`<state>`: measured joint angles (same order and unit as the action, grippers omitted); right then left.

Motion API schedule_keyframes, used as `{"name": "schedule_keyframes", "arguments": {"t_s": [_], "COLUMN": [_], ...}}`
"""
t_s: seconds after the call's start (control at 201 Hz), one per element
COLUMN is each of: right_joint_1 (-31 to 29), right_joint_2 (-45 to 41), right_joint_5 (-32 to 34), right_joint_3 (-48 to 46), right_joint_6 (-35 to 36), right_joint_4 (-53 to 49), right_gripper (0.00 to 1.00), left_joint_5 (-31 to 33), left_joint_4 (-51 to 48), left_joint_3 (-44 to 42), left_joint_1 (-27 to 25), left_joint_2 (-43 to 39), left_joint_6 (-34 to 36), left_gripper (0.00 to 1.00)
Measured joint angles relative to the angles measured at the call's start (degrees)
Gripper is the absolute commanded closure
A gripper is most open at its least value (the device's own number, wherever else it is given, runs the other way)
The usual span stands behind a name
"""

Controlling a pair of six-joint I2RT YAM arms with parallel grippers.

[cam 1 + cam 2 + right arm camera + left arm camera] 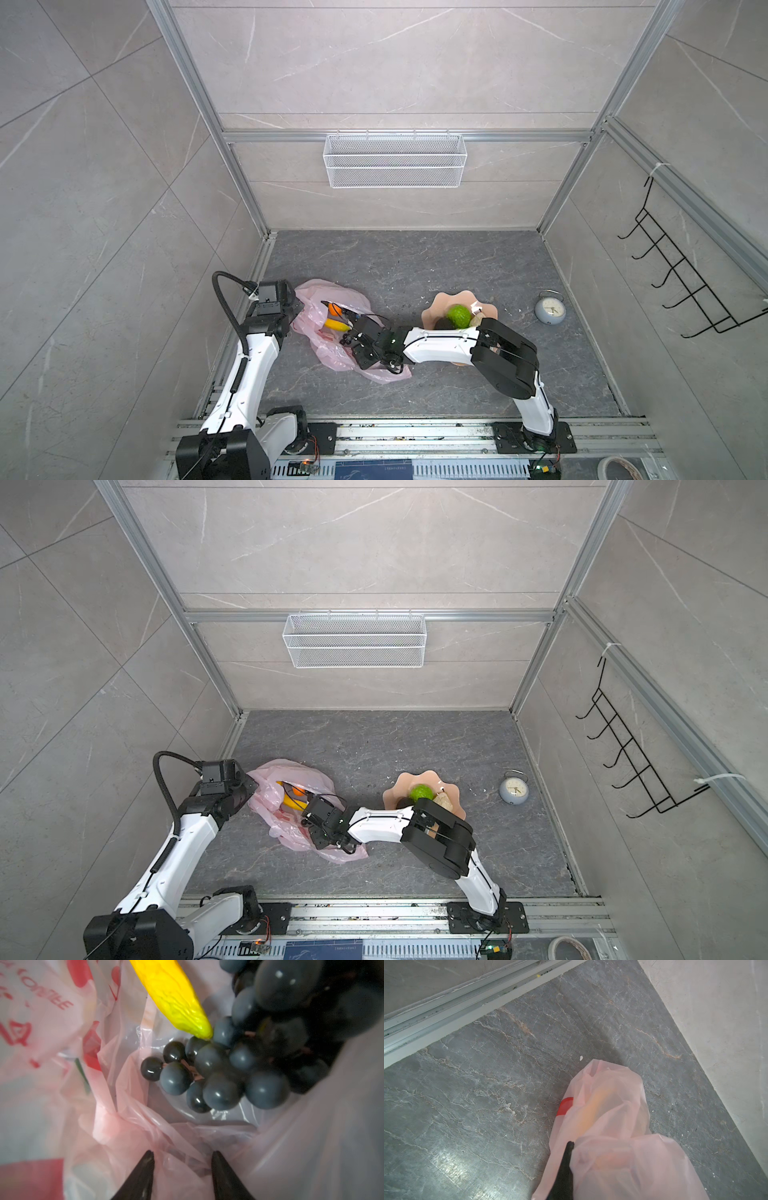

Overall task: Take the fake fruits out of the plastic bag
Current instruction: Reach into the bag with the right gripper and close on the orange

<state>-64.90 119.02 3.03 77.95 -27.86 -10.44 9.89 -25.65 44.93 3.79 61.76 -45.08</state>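
Observation:
The pale-pink plastic bag (316, 291) (291, 771) lies at the left of the floor, mouth open. Inside it show a yellow banana (336, 325) (174, 997), an orange (334, 309) and a dark grape bunch (228, 1068). My left gripper (296, 308) is shut on the bag's edge; one black finger (569, 1149) shows against the film (608, 1118). My right gripper (182, 1156) (348, 331) reaches into the bag's mouth, open, just short of the grapes, with only loose film between its fingers. A green fruit (459, 316), a dark piece (442, 323) and a beige piece (478, 320) rest on the peach plate (440, 300).
A pale blue alarm clock (549, 309) stands right of the plate. A white mesh basket (395, 160) hangs on the back wall and a black hook rack (681, 270) on the right wall. Metal rails (415, 432) run along the front edge.

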Motion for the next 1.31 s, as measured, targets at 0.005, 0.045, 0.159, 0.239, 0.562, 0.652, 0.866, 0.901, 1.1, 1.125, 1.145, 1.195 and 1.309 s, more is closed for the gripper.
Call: {"name": "schedule_keyframes", "arguments": {"t_s": [0.005,0.045,0.159,0.239,0.562,0.652,0.866,0.901,1.1,1.125,1.145,1.195,1.309], "right_joint_1": [-0.04,-0.22,-0.66,-0.74,-0.42,0.31,3.37,3.87,5.68,5.73,5.75,5.75,5.73], "right_joint_2": [-0.15,-1.07,-4.04,-6.45,-6.14,-1.95,8.17,9.18,14.84,15.54,15.93,17.07,20.26], "right_joint_5": [0.04,0.24,0.76,1.09,3.21,3.39,4.57,4.63,4.76,4.72,4.79,4.92,5.33], "right_joint_3": [-0.2,-1.36,-3.72,-4.04,10.78,16.72,25.24,25.99,34.03,35.23,36.2,38.45,44.3], "right_joint_6": [-0.02,-0.02,0.0,0.04,0.94,0.92,1.25,1.42,3.08,3.37,3.54,3.87,4.81], "right_joint_4": [0.0,0.0,-0.35,-0.87,-3.8,-5.07,-9.7,-10.45,-14.53,-14.93,-15.17,-15.87,-17.44], "right_gripper": [0.52,0.52,0.5,0.49,0.47,0.47,0.49,0.5,0.51,0.51,0.51,0.5,0.49], "left_joint_5": [-0.07,-0.79,-3.8,-6.86,-16.15,-16.41,-16.09,-16.04,-15.89,-15.87,-15.85,-15.82,-15.78], "left_joint_4": [0.0,0.0,0.42,1.84,6.47,6.45,6.27,6.21,6.34,6.34,6.32,6.32,6.29], "left_joint_3": [-0.04,-0.15,-0.26,-0.26,-0.17,-0.17,0.2,0.48,2.21,2.21,2.21,2.21,2.21], "left_joint_1": [0.11,0.7,2.54,3.1,0.98,0.79,0.7,0.7,0.7,0.7,0.7,0.7,0.7], "left_joint_2": [0.2,1.18,3.89,4.98,7.74,7.58,7.32,7.32,7.65,7.67,7.69,7.72,7.72], "left_joint_6": [-0.02,-0.17,-0.57,-0.57,-0.28,-0.13,-0.04,-0.04,0.11,0.11,0.11,0.11,0.13], "left_gripper": [1.0,1.0,1.0,1.0,1.0,1.0,1.0,1.0,1.0,1.0,1.0,1.0,1.0]}}
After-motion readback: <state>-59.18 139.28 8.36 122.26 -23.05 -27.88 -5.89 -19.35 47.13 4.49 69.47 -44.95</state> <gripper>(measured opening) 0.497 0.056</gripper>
